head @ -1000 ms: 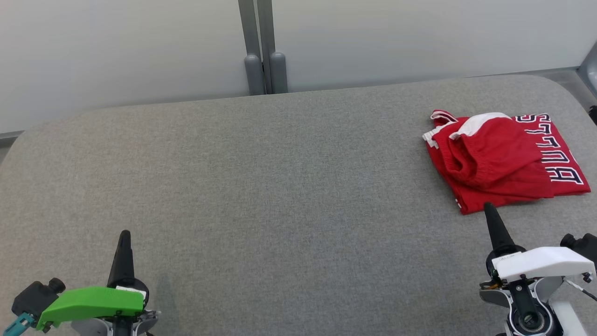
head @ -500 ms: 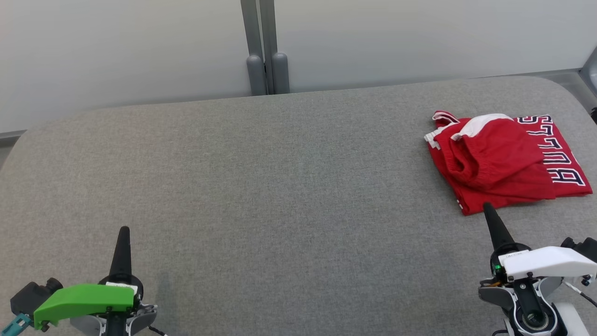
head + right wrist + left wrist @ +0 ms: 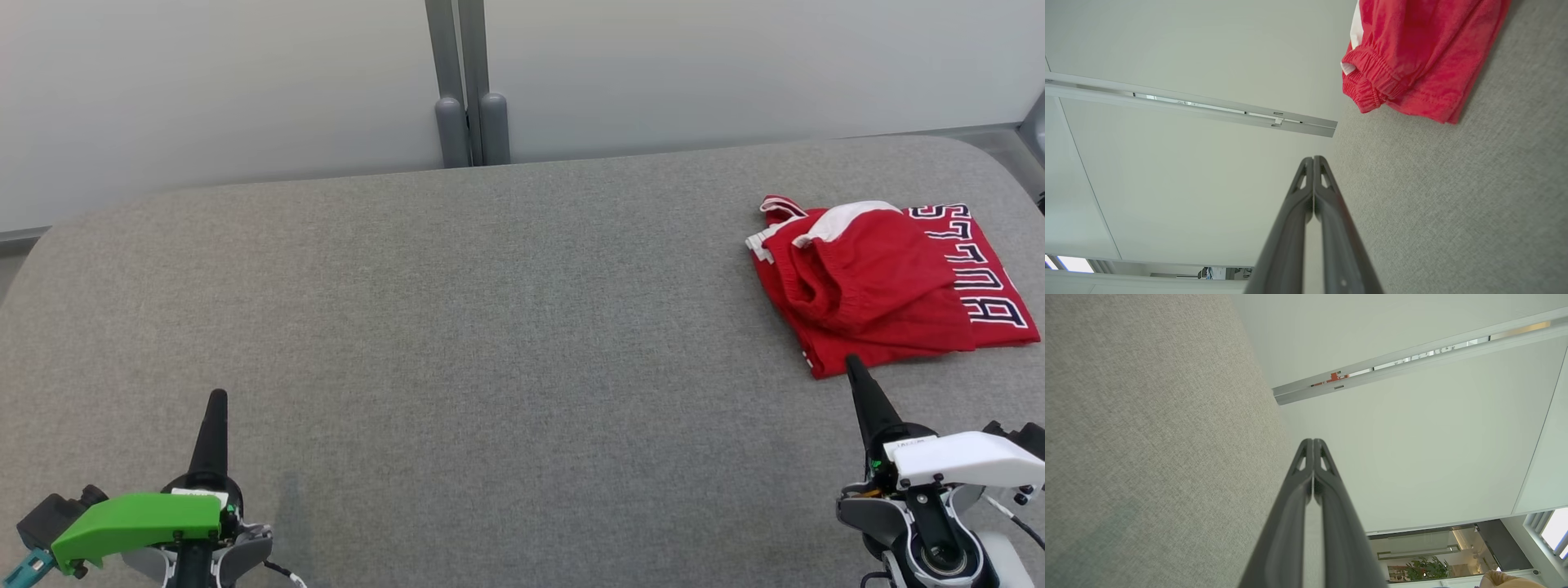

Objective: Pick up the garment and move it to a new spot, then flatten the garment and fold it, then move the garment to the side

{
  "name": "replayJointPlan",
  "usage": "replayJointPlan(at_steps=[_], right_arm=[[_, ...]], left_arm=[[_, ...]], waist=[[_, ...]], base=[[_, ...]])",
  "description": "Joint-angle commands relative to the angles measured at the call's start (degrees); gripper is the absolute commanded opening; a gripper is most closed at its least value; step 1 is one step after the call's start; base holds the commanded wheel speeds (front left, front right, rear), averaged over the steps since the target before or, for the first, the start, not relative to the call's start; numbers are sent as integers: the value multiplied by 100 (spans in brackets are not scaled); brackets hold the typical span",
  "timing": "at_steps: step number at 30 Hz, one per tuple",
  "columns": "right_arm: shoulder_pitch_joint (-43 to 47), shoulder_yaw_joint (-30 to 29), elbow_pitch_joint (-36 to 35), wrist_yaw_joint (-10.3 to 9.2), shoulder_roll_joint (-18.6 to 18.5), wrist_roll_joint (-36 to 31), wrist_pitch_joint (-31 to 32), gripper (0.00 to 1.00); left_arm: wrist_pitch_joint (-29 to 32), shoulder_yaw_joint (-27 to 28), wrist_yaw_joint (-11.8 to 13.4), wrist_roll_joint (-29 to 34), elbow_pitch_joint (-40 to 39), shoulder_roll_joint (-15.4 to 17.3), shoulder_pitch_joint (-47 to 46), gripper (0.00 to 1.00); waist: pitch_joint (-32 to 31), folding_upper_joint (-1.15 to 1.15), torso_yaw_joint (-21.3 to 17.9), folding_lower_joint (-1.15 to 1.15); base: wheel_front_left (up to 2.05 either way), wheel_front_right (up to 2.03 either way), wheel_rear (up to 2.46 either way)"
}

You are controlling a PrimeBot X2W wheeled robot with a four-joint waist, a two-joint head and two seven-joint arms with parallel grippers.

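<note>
Head view shows us the red garment lying by the right edge of the grey table, near its far right corner. It is doubled over itself, with the lettered layer underneath and the elastic waistband bunched on top. That fits two stages: a loose bundle waiting to be carried off, or a rough fold already set aside. We cannot tell which. Either way, we judge that the care needed is to keep the right fingertips from snagging the near hem, which sits just beyond them.

Our right gripper is low at the table's near right, its fingers pointing up toward the garment's near corner. The right wrist view shows its jaws pressed together and holding nothing, with the garment ahead and apart from them. Our left gripper is at the near left, well apart from the cloth, its jaws likewise pressed together over bare table.
</note>
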Motion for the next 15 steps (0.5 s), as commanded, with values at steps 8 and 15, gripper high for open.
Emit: replayJointPlan(at_steps=[8, 15], right_arm=[[-96, -78, 5, 1, 35, 395, 129, 0], [-94, -126, 15, 1, 71, 671, 209, 0]], left_arm=[[114, 56, -28, -419, -46, 2, -140, 0], [189, 75, -30, -723, -44, -5, -143, 0]], waist=[[-7, 0, 18, 0], [-13, 0, 33, 0]], base=[[0, 0, 0], [0, 0, 0]])
